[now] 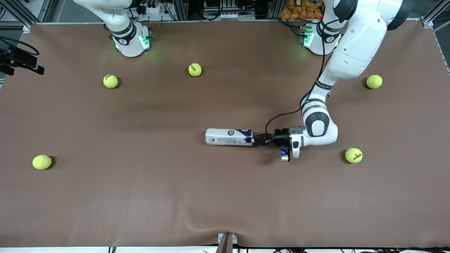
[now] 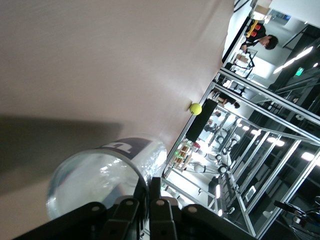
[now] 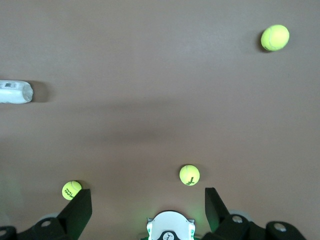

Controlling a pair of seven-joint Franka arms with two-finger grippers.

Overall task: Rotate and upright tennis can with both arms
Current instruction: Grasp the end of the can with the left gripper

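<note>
My left claw (image 1: pixel 254 140) is clamped on the tennis can (image 1: pixel 229 136) rim, so I'd pivot slowly; right claw (image 3: pixel 148 206) waits, fingers apart, high over the surface (image 1: pixel 140 196).

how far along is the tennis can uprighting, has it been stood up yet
Early. Done: the left gripper has shut on the rim of the tennis can at its end toward the left arm. In hand: that grip; the can lies flat on the table. Left: rotating and standing it up. The right gripper waits open, high above the table near its base.
</note>
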